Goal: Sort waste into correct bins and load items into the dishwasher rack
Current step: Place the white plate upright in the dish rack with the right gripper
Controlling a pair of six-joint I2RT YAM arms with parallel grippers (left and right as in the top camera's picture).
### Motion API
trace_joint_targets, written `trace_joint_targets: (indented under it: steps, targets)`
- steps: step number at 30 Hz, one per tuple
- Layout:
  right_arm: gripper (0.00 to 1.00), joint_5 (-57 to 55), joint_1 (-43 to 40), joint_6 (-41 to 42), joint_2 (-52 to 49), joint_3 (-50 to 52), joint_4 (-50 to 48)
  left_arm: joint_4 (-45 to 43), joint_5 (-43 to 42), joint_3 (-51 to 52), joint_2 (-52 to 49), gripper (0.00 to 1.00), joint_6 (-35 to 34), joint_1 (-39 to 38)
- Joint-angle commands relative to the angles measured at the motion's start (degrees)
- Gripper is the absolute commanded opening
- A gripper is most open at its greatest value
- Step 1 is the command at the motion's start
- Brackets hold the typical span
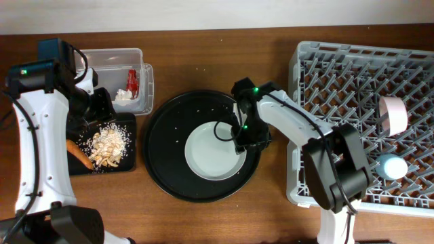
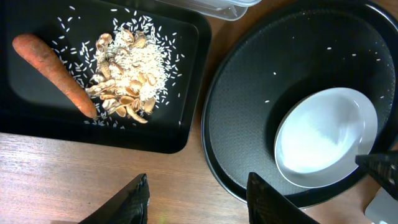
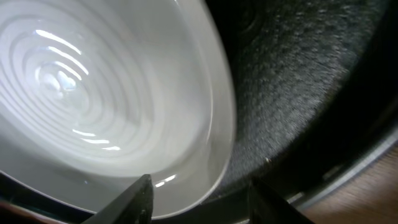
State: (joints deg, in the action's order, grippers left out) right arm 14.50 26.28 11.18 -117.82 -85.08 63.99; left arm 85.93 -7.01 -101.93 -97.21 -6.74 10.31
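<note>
Plate (image 1: 211, 152) lies in round black tray (image 1: 163, 142); right gripper (image 1: 245, 139), jaws spread, straddles its 3 o'clock rim; left gripper (image 2: 198, 186) hangs released near shallow black tray (image 2: 186, 93) at 9 o'clock.

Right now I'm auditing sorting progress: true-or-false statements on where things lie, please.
The red wrapper is in the clear tub. True.
The carrot stick is in the clear tub. False: it lies in the black rectangular tray beside the food scraps.
The plate lies on the round black tray. True.
The blue cup stands on the round black tray. False: it is in the dishwasher rack.
The left end effector grips something. False: it is open, empty.
</note>
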Motion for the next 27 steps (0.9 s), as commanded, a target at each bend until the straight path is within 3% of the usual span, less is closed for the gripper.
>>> trace_joint_targets:
  steps: [1, 3, 10, 11, 12, 14, 19, 24, 27]
  targets:
    - [0.40, 0.0, 0.4, 3.1, -1.7, 0.4, -1.6, -0.1, 0.0, -0.9, 1.2, 0.50, -0.5, 0.2]
    - [0.29, -0.2, 0.4, 4.6, -1.7, 0.9, -2.3, -0.1, 0.0, -0.9, 1.2, 0.50, -0.5, 0.2]
    - [0.29, -0.2, 0.4, 9.1, -1.7, 5.2, -7.4, 0.0, 0.0, -0.9, 1.2, 0.50, -0.5, 0.2]
    - [0.23, -0.2, 0.4, 9.1, -1.7, 6.7, -9.5, 0.0, 0.0, -0.9, 1.2, 0.50, -0.5, 0.2]
    - [0.05, -0.2, 0.3, 9.1, -1.7, 6.7, -9.7, 0.0, 0.0, -0.9, 1.2, 0.50, -0.5, 0.1]
    - [0.04, -0.7, -0.6, 9.1, -1.1, 5.5, -9.6, 0.1, 0.0, -0.9, 1.2, 0.50, -0.5, 0.1]
    - [0.04, -26.1, -10.4, 4.2, 14.2, -11.3, 4.7, 0.1, 0.0, -0.9, 1.2, 0.50, -0.5, 0.1]
    - [0.04, -66.0, -19.3, 4.4, 28.5, -14.8, 1.8, -0.2, 0.0, -0.9, 1.2, 0.50, -0.5, 0.1]
    - [0.04, -76.7, -23.2, 5.9, 26.8, -14.7, 0.9, -0.4, 0.0, -0.9, 1.2, 0.50, -0.5, 0.1]
